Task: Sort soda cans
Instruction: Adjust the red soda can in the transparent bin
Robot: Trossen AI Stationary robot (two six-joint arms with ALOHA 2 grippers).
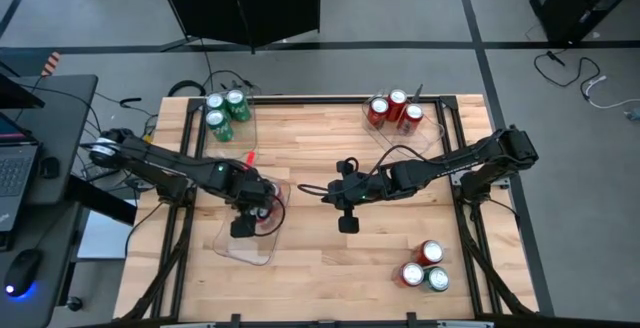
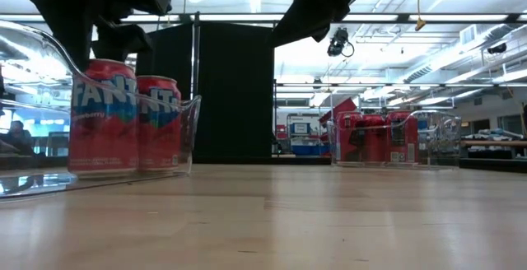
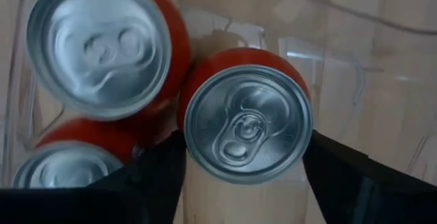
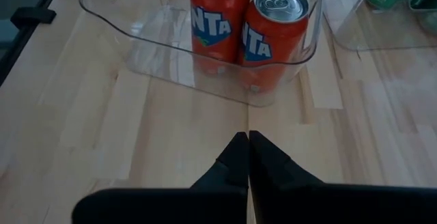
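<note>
Left wrist view has our left tool (image 3: 242, 183) spread around a red can (image 3: 248, 115) in the clear tray (image 3: 382, 87), fingers not clearly gripping. It touches its neighbours (tight fit), so lifting off-centre could tip it. Right tool (image 4: 247, 157) is clenched, empty, mid-surface.

Grey floor (image 1: 420, 8) with seams around a wooden desk (image 1: 320, 268). Black panel (image 1: 240, 3) standing behind the desk. Cables (image 1: 570, 68) loose on the floor. Laptop (image 1: 15, 168) and mouse (image 1: 22, 265) on a dark side table. Ceiling strip lights (image 2: 428, 19) and distant shelving across the room.
</note>
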